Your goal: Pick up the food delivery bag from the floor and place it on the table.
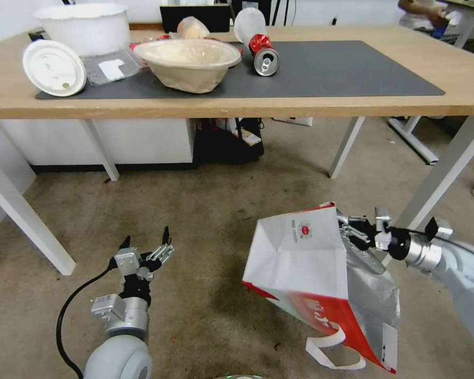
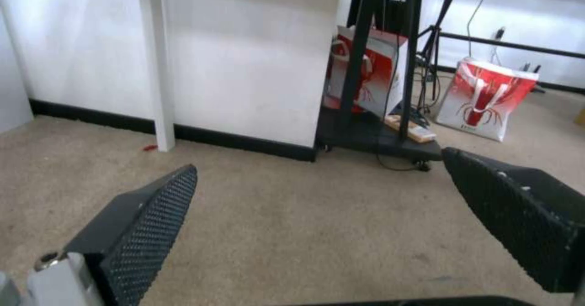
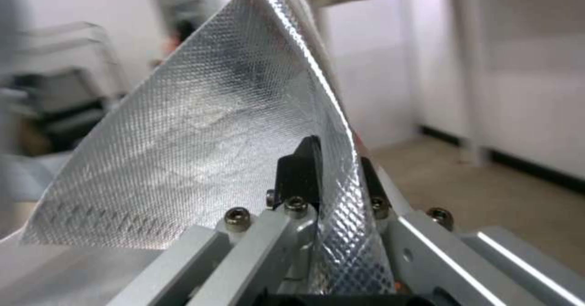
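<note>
The food delivery bag [image 1: 305, 273] is seen tilted over the floor [image 1: 205, 221], in front of the near edge of the table [image 1: 247, 108] and towards its right end; whether its lower corner touches the carpet cannot be told. Its upper rim is clamped by the right gripper [image 1: 353, 227]; in the right wrist view the silver foil lining [image 3: 207, 132] is pinched between the two dark fingers [image 3: 301, 169]. One white strap handle [image 1: 334, 353] hangs loose at the bag's lower edge.

The left gripper [image 1: 145, 247] is held low over the floor, well apart from the bag, with its fingers spread wide and nothing between them; in the left wrist view the textured pads [image 2: 152, 214] stand apart above bare carpet.

On the table a dark grey mat [image 1: 342, 71] is laid; at its left end a beige bowl [image 1: 187, 60], a white lid [image 1: 53, 67], a white tub [image 1: 84, 26] and a crushed red can [image 1: 263, 55] are gathered.
</note>
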`<state>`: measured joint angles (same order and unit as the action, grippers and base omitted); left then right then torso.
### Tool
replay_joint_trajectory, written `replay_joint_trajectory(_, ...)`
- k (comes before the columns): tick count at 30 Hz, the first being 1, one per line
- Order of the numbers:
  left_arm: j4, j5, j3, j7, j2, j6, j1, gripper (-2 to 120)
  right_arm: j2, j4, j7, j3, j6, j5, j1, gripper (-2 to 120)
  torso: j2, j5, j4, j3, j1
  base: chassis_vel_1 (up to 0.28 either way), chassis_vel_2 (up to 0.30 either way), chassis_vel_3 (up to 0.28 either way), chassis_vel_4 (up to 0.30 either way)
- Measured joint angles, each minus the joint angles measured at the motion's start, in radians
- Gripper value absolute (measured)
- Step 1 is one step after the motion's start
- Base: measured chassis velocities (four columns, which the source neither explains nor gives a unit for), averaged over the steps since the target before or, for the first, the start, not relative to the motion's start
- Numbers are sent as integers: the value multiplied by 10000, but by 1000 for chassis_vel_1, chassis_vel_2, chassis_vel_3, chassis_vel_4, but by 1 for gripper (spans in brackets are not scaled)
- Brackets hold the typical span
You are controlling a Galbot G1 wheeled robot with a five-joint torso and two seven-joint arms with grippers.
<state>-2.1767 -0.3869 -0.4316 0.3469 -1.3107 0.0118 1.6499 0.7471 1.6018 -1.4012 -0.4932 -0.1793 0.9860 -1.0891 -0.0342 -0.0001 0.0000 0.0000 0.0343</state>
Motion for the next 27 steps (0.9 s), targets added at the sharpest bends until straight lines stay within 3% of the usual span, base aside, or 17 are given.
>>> replay_joint_trajectory(3, -77, 19, -20, 57, -46, -170, 16, 100, -120, 433, -564, 158, -726, 657, -48, 0, 0, 0, -3, 0, 0, 0, 0, 0, 0)
replay_joint_trajectory(7, -128, 35, 2, 78, -95, -193, 54, 100, -42, 604, -825, 216, -1005, 831, -52, 0, 0, 1, 0, 0, -1, 0, 0, 0, 0)
replay_joint_trajectory(27, -257, 63, 13, 141, -145, -155, 196, 100, 86, 786, -934, 327, -1117, 868, -58, 0, 0, 1, -1, 0, 0, 0, 0, 0, 0)
